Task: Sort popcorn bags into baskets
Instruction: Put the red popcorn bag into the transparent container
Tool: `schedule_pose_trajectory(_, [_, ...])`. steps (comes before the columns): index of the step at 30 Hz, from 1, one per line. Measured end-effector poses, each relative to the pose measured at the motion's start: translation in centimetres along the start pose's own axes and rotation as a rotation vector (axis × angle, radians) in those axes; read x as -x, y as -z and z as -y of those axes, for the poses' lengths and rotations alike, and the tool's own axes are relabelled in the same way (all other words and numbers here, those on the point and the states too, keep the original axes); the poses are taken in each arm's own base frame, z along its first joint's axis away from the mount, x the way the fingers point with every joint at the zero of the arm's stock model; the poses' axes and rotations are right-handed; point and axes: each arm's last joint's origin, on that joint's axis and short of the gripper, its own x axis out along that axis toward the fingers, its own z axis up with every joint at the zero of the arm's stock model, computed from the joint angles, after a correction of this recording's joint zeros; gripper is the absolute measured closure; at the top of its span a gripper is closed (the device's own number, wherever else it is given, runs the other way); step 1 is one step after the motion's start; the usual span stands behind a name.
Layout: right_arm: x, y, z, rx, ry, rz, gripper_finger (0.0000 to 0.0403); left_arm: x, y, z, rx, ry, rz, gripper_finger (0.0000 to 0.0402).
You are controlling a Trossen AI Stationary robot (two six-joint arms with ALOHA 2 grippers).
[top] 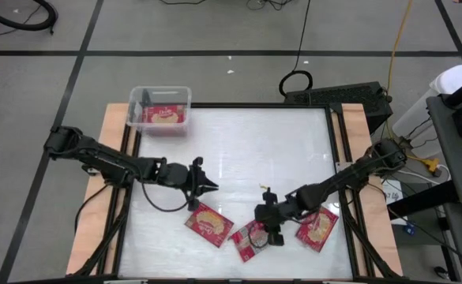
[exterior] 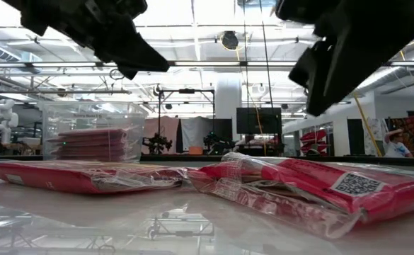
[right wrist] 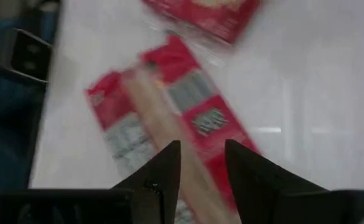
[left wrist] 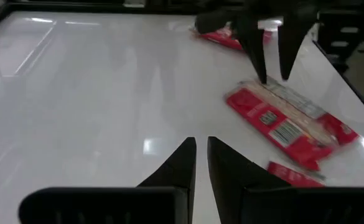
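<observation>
A: Where are the popcorn bags?

B: In the high view three lie along the lower middle of the white surface (top: 246, 150). One shows its popcorn picture at lower centre-left (top: 209, 224), one lies print side up just right of it (top: 249, 241), and a third sits further right with the picture up (top: 317, 228). More red bags are stacked inside the clear basket (top: 141, 101) at the upper left, which overhangs the surface's far corner.

A: And the right tool?

B: The right tool (top: 266, 223) is over the print-side-up bag at lower centre. In its wrist view the two dark fingers (right wrist: 163, 171) stand a moderate gap apart, straddling that bag's pale centre seam (right wrist: 169, 118). They grip nothing that I can see, and the tips do not touch the bag.

A: The left tool?

B: The left tool (top: 205, 183) is left of centre, above and apart from the picture-up bag. Its fingers (left wrist: 180, 163) are nearly together, only a thin slit between them, holding nothing.
</observation>
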Motion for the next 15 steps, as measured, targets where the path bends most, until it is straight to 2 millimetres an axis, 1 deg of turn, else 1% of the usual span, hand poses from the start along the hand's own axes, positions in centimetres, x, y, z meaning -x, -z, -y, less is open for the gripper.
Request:
schedule_pose_trajectory(4, [0.0, 0.8, -1.9, 0.008, -0.042, 0.008, 0.027, 0.1, 0.5, 0.9, -0.022, 0.032, 0.0, 0.0355])
schedule_pose_trajectory(6, [-0.2, 1.5, -2.9, 0.033, -0.04, -0.003, 0.0263, 0.1, 0.8, 1.2, -0.029, 0.041, -0.006, 0.0355])
schedule_pose_trajectory(12, [-1.3, 3.9, -6.2, 0.2, 0.008, 0.054, 0.0252, 0.2, 1.1, 1.5, -0.033, 0.009, -0.008, 0.0355])
schedule_pose_trajectory(15, [-2.1, 4.6, -7.1, 0.272, 0.05, 0.103, 0.0251, 0.2, 1.0, 1.5, -0.027, -0.001, -0.005, 0.0355])
